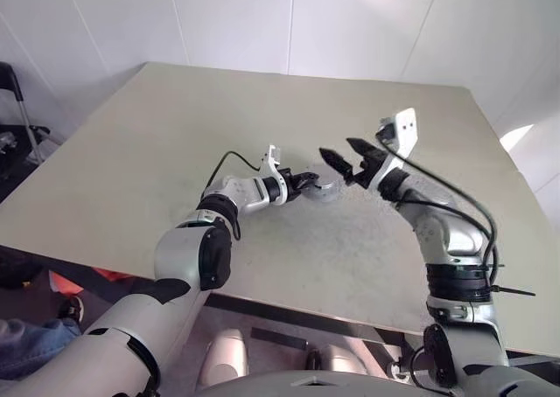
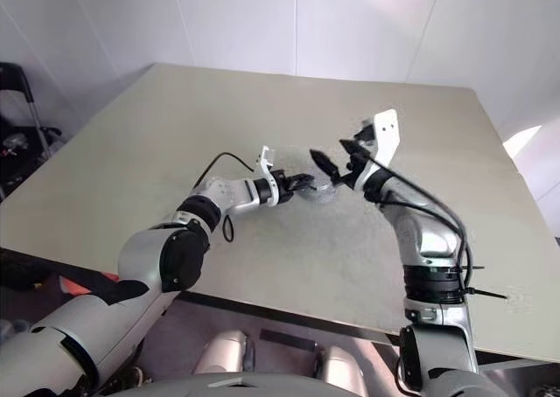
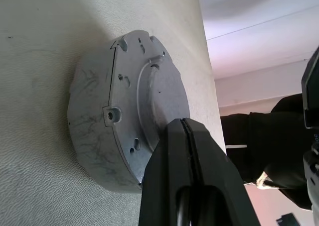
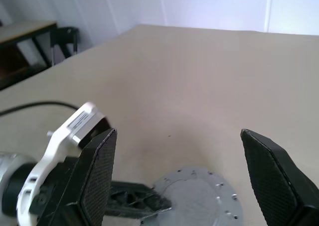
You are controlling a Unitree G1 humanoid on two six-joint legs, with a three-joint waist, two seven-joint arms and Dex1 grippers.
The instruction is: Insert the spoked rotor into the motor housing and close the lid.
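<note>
Left wrist view — lid (image 3: pixel 124 111) against closed left end effector (image 3: pixel 187 136) tips.

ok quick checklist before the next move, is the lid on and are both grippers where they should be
1. Lid seated on the assembly: ok, the silver cap sits flat on the table with no visible gap.
2. Spoked rotor and motor housing under the lid: cannot tell, the cap covers them.
3. Left gripper: shut, its tips rest at the lid's edge; it pinches nothing.
4. Right gripper: ok, open, raised above the lid and not touching it.
5. Grippers apart from each other: ok, a gap shows between them in the head views.
6. Lid fully locked down: cannot tell.
</note>
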